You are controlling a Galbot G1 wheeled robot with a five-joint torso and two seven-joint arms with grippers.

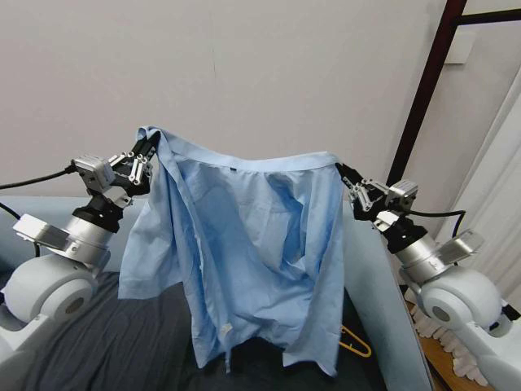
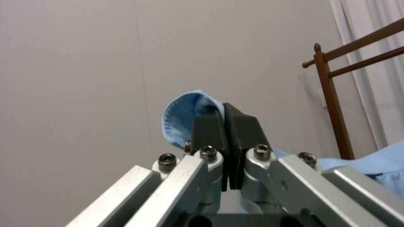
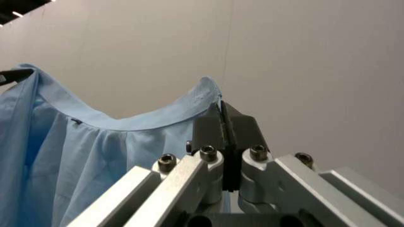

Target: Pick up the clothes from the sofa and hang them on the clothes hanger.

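Jaws on both closed: left gripper (image 1: 149, 155) & right gripper (image 1: 343, 173) pinch blue shirt (image 1: 244, 244) collar, spread btwn them, over sofa (image 1: 379, 295).

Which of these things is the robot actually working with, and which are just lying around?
In the job: blue shirt, pinched by left hand and right hand; sofa; wooden clothes rack; orange hanger on the sofa.
Lying about: curtain.

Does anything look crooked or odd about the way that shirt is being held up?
Slightly. The shirt hangs lopsided: the left gripper pinches its corner higher than the right gripper, so the top edge sags and slopes, and cloth bunches on the left side.
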